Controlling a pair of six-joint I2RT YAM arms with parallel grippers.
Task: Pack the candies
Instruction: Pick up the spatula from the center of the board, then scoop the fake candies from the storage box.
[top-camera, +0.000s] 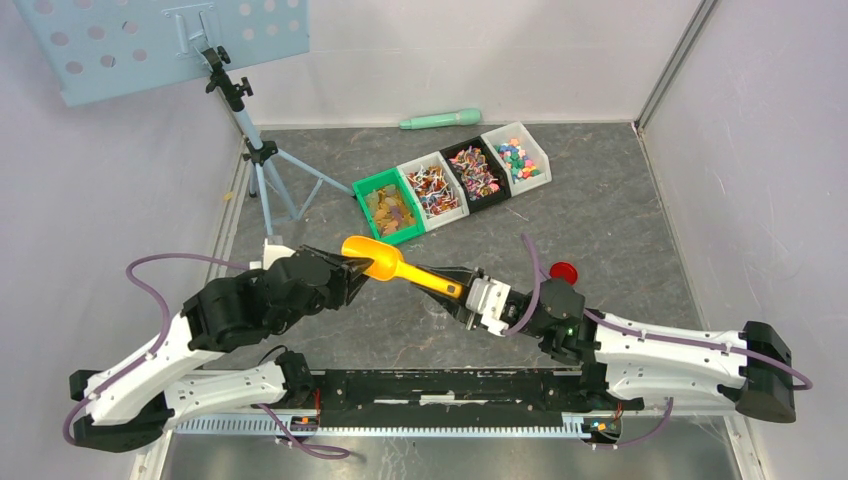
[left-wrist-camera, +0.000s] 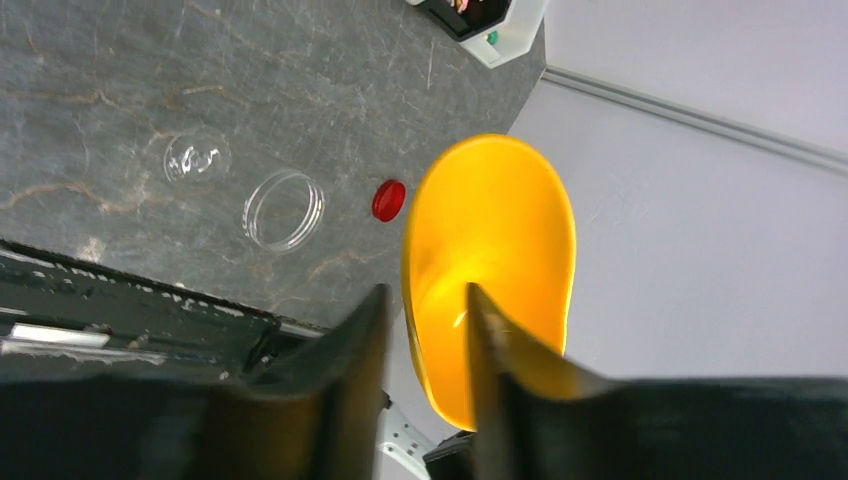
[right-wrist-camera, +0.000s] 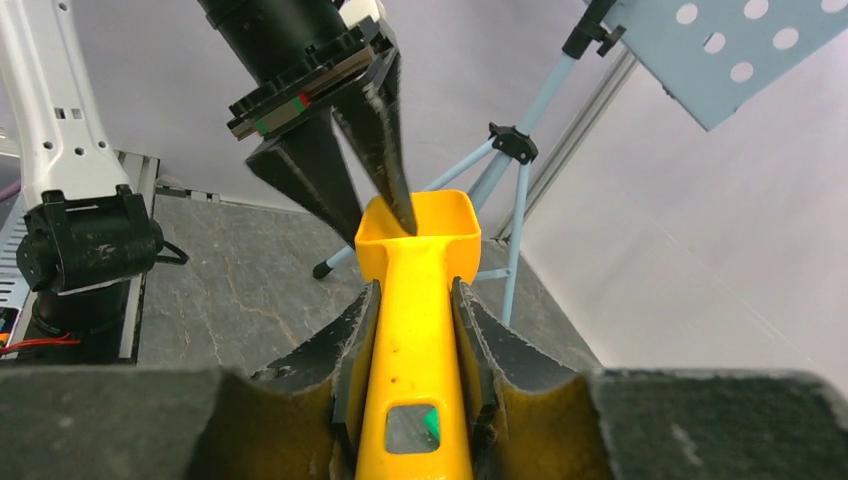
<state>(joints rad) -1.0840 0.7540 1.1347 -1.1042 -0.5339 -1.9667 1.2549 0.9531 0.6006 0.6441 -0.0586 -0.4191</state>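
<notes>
The right pincer (right-wrist-camera: 415, 295) clamps the scoop (right-wrist-camera: 445, 225) by its handle; just ahead of it, the left pincer (left-wrist-camera: 425, 300) (fingers slightly parted) straddles the bowl's rim, one finger inside.

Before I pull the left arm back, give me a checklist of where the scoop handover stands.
1. Right hand clamped on the yellow scoop handle: ok, a finger on each side.
2. Left hand clear of the scoop: not ok, fingers apart but astride the bowl's rim.
3. Scoop loaded: not ok, bowl empty.
4. Candies in the bins: ok, all four stocked.
5. Clear jar open: cannot tell; red lid lies apart from it.
</notes>
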